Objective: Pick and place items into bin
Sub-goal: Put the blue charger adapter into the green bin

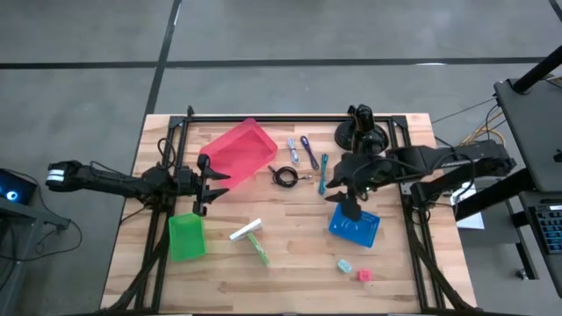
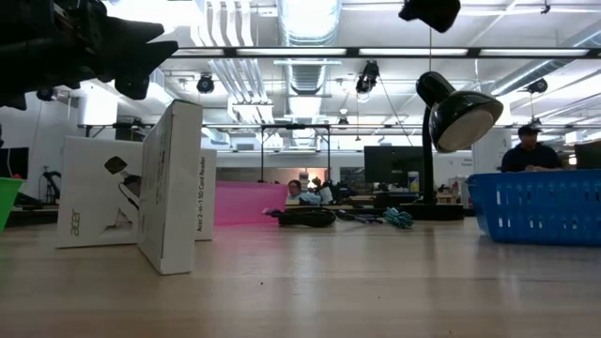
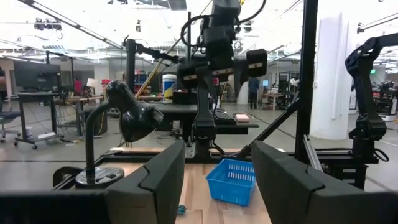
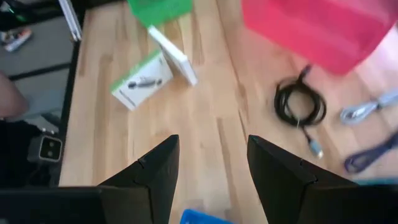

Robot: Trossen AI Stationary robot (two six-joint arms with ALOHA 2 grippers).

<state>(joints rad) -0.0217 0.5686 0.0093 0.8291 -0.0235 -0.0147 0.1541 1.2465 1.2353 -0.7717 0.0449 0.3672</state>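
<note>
Loose items lie on the wooden table. A black coiled cable (image 1: 283, 176) (image 4: 300, 103), and whitish, dark blue-purple and teal bundled cables lie mid-table. A white-and-green box (image 1: 251, 239) (image 4: 147, 77) lies toward the near side. Tiny teal (image 1: 343, 264) and red (image 1: 364, 276) blocks lie near the front right. A red bin (image 1: 241, 149), a green bin (image 1: 186, 235) and a blue bin (image 1: 355, 227) stand on the table. My right gripper (image 1: 348, 204) (image 4: 211, 146) hangs open above the blue bin's left side, slanting down, holding nothing. My left gripper (image 1: 207, 181) (image 3: 217, 155) waits open at the table's left.
A black domed lamp-like mount (image 1: 356, 132) (image 3: 118, 118) stands at the far side, right of centre. A black frame (image 1: 290, 117) runs around the table's edges. In the low view a person (image 2: 528, 150) sits in the room beyond the blue bin (image 2: 540, 207).
</note>
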